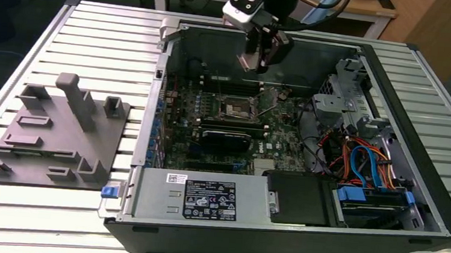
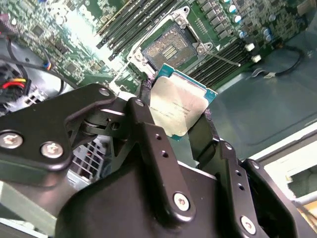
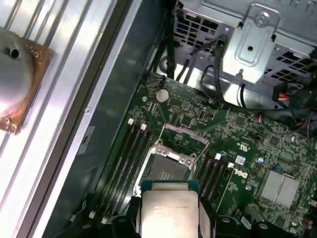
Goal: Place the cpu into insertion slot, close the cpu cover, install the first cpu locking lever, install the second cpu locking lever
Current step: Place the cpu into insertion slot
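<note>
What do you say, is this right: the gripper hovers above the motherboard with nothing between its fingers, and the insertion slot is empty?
Not quite. The gripper is not empty: it is shut on the cpu, as the second wrist view shows. The rest stands: it hovers above the motherboard, and the insertion slot is empty.

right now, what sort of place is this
Probably a robotics lab bench: an open black computer case lies on a ribbed aluminium table, beside a grey fixture plate, while the black pincer holds a silver square cpu.
</note>
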Motion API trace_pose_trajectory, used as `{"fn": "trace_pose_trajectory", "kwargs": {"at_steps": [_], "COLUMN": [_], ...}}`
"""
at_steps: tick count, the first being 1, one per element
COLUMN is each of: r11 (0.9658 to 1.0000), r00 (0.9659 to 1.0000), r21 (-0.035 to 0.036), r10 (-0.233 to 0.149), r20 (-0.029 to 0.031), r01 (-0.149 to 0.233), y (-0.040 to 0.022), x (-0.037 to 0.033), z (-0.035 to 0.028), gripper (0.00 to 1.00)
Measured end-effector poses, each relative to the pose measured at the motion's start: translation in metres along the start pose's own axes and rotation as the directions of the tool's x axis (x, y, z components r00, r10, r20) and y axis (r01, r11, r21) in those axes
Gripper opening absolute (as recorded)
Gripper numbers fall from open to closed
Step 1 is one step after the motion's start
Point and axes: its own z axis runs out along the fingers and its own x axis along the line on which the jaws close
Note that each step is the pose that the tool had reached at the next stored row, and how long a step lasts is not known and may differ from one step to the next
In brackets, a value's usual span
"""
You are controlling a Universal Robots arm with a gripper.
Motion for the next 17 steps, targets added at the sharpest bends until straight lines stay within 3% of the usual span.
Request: {"fn": "trace_pose_trajectory", "kwargs": {"at_steps": [3,11,15,17], "r11": [0.9992,0.999,0.9955,0.9949], "r00": [0.9992,0.999,0.9956,0.9949], "r21": [-0.0019,-0.0022,-0.0049,-0.0052], "r10": [0.04,0.045,0.094,0.101], "r20": [0.0013,0.0014,0.0027,0.003], "r01": [-0.04,-0.045,-0.094,-0.101], "y": [-0.0002,-0.0021,-0.0022,-0.0022], "x": [0.0,0.0006,0.0005,0.0005], "z": [0.0018,0.0033,0.0042,0.0042], "gripper": [0.54,0.54,0.54,0.54]}}
